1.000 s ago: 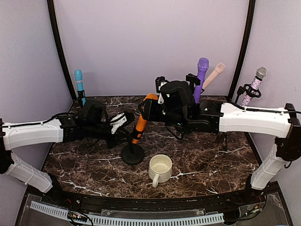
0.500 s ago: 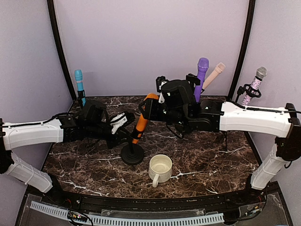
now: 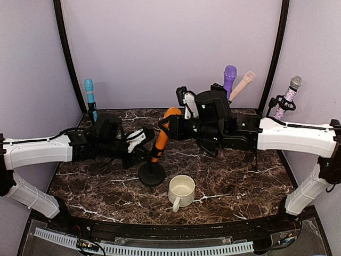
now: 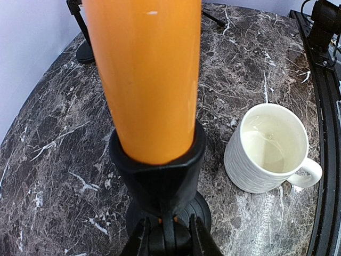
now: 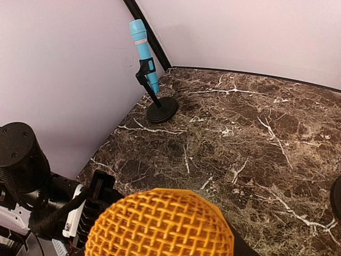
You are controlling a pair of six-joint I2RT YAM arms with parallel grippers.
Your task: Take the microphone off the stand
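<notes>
The orange microphone [image 3: 161,137] sits tilted in the black clip of a stand whose round base [image 3: 151,175] rests on the marble table. My left gripper [image 3: 139,145] is shut on the stand's stem just under the clip. In the left wrist view the orange body [image 4: 144,80] sits in the clip [image 4: 160,165], with my fingertips [image 4: 139,241] on either side of the stem above the base [image 4: 205,210]. My right gripper [image 3: 177,124] is shut on the microphone's body just below the head. The right wrist view shows the orange mesh head [image 5: 160,224]; the fingers are hidden.
A white mug [image 3: 181,191] stands just right of the stand base, also in the left wrist view [image 4: 272,146]. A blue microphone on a stand [image 3: 90,96] is at the back left. Purple [image 3: 229,77], beige [image 3: 242,84] and glittery [image 3: 288,96] microphones stand at the back right.
My right arm has shifted a little to the right, drawing the microphone's head slightly with it. The left gripper and the stand base have hardly moved.
</notes>
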